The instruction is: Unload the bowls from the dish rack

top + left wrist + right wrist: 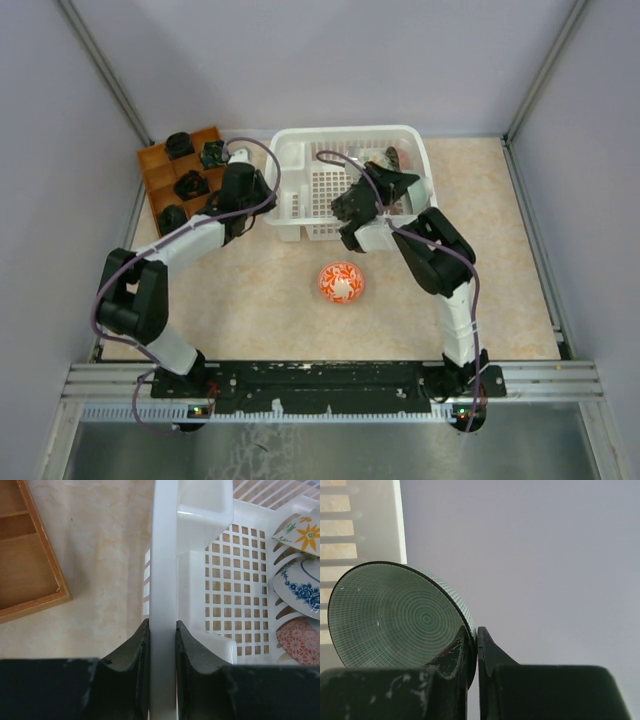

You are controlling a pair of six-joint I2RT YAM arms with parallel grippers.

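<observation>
Orange-red bowl (341,283) unloaded, sits on bench (250,300). Right claw (476,632) pinching rim of green bowl (395,615) over dish rack (300,150). Left claw (163,627) clamped on rack wall. At least three remaining bowls (301,587) upright inside.

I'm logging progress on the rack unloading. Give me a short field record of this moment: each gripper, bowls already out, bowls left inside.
left gripper: shut on the side wall of the dish rack
right gripper: shut on the rim of the pale green bowl, above the rack
bowls out: one, the orange-red bowl on the table
bowls in rack: at least three on edge: flower-patterned bowl, blue floral bowl, red patterned bowl
nearby: compartment tray left of the rack
</observation>
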